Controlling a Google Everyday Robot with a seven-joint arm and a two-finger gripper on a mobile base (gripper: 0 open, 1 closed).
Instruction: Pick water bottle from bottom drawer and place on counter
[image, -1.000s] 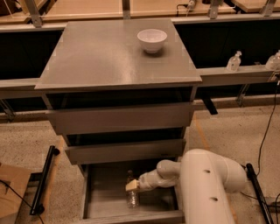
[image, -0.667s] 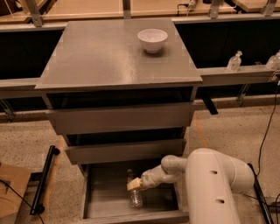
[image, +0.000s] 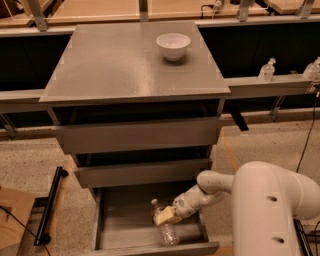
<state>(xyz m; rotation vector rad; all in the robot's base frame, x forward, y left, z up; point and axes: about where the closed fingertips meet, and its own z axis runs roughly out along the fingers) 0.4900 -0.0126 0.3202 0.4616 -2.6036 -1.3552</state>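
The broad, flat, grey metal desk (image: 115, 65) forms the top of a three-drawer cabinet. A small round white bowl (image: 173, 46) stands on it near the far right corner.

The lowest grey metal drawer (image: 125, 222) is pulled out below the desk's front edge; the two drawers above it are pushed further in.

The small clear ribbed plastic water bottle (image: 169, 233) is held up by the gripper over this drawer, above its right half, with the cap pointing to the rear.

The white robot arm (image: 270, 200) reaches in from the right. Its tan-tipped gripper (image: 165, 216) sits on the bottle's upper part. The gripper is clamped on the bottle.
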